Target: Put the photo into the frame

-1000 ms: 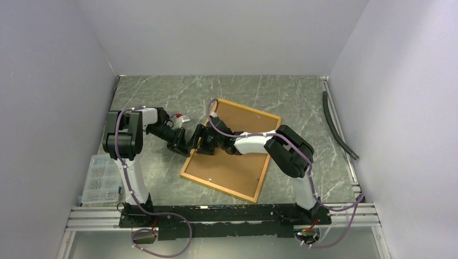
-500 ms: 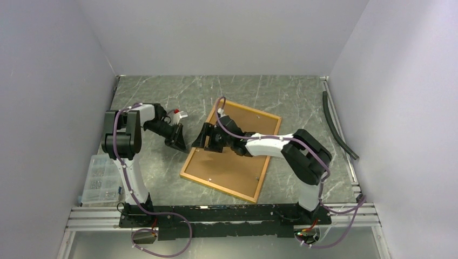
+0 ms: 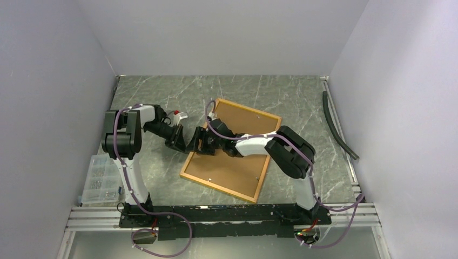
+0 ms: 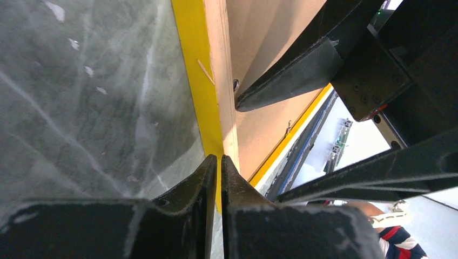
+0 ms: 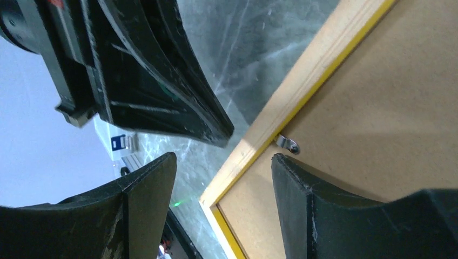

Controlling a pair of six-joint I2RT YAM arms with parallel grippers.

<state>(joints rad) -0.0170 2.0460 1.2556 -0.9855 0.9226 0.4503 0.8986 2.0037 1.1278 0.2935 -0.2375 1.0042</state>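
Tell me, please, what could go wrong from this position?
1. The two grippers crowd one spot: the shut left gripper points at the frame rail right beside the open right gripper, so they may collide.
2. A push from the left tips could slide the frame across the table.
3. The right fingers may miss the small metal clip at the edge of the backing board.

The frame point(image 5: 295, 100) lies on the table point(image 3: 162, 97), backing board point(image 3: 229, 172) seemingly in it, plastic box point(image 3: 100, 178) well to its left.

Yellow-edged wood frame point(image 3: 217, 187), brown backing board point(image 3: 232, 164), grey-green white-veined table point(image 3: 259, 91)
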